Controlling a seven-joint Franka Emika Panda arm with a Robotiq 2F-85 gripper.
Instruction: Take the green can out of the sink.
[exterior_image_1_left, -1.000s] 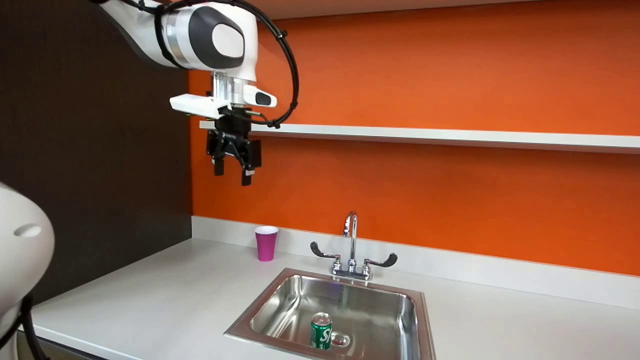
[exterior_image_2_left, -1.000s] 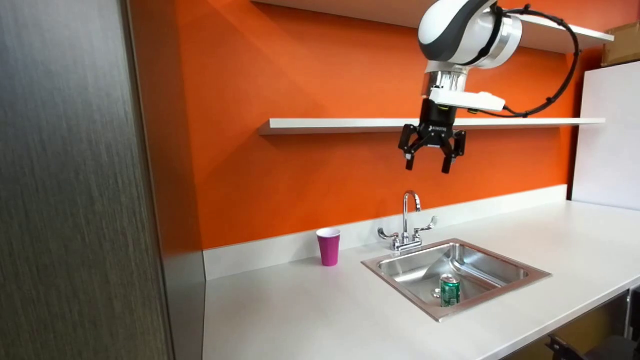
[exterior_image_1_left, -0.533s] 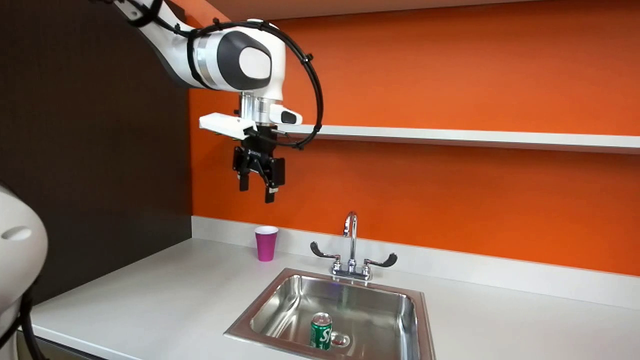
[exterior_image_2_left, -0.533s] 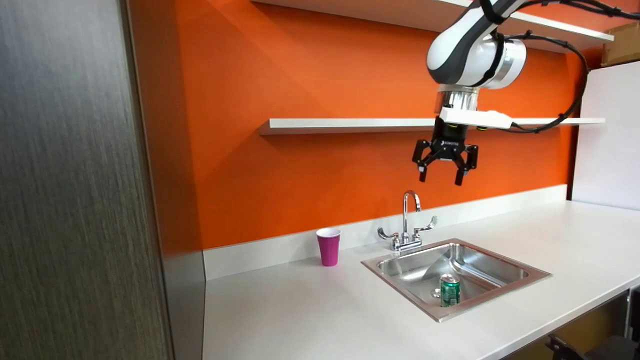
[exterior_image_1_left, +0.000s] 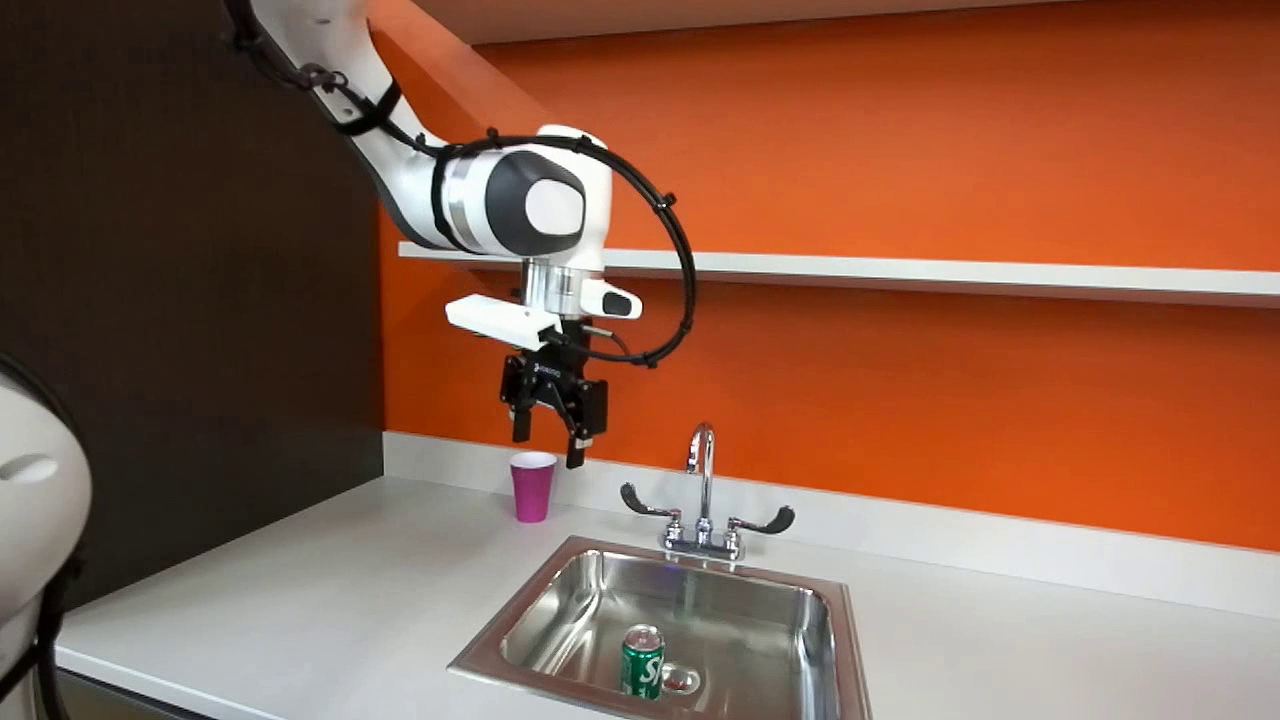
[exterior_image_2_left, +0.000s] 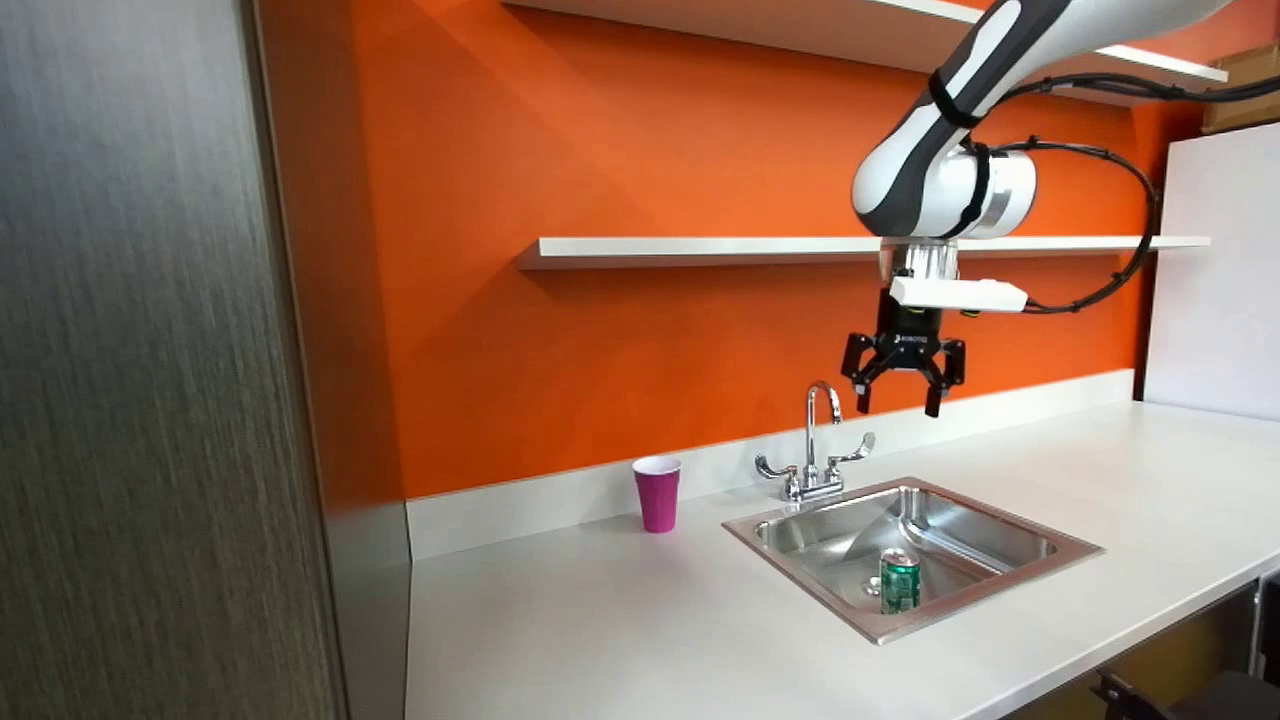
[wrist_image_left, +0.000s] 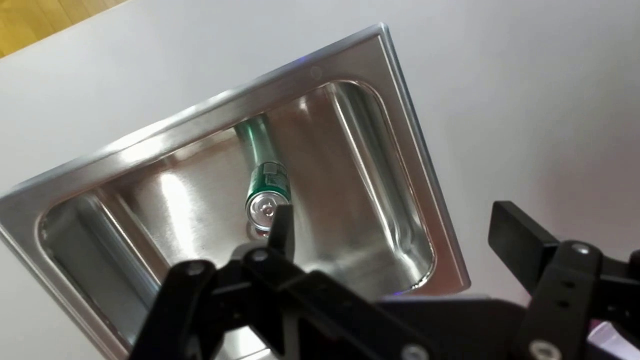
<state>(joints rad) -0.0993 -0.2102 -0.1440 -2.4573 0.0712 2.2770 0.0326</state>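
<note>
Claw (exterior_image_1_left: 548, 448) hung wide and high, off-line from green can (exterior_image_1_left: 642, 662)

Picture-left to picture-right, in an exterior view: pink cup (exterior_image_1_left: 532, 490) stood upright on the bench (exterior_image_1_left: 330, 580), well apart from the can; not the target. Claw was next, in the air, higher than the sink (exterior_image_1_left: 745, 610), pointing down, spread wide, holding nothing. Can stood lower and to its right, upright inside the sink, long axis vertical, just beside the drain (exterior_image_1_left: 682, 680); contact couldn't be told. Faucet (exterior_image_1_left: 707, 500) rose last, behind the sink.

Same sweep, wrist view: can showed at the picture-left finger (wrist_image_left: 283, 230), overlapped by it in sight only; middle of the gap fell right of the can, and the picture-right finger (wrist_image_left: 517, 240) hung over bench.

Judged: approach stage, can not lifted. Coming move turned on that sideways offset. Likely needed a shift away from the cup, toward the can, then a straight descent so both fingers straddled the vertical body. Coming down unshifted, a finger could have hit the sink rim or can top. Spread looked roomy enough for the can, at a guess.
</note>
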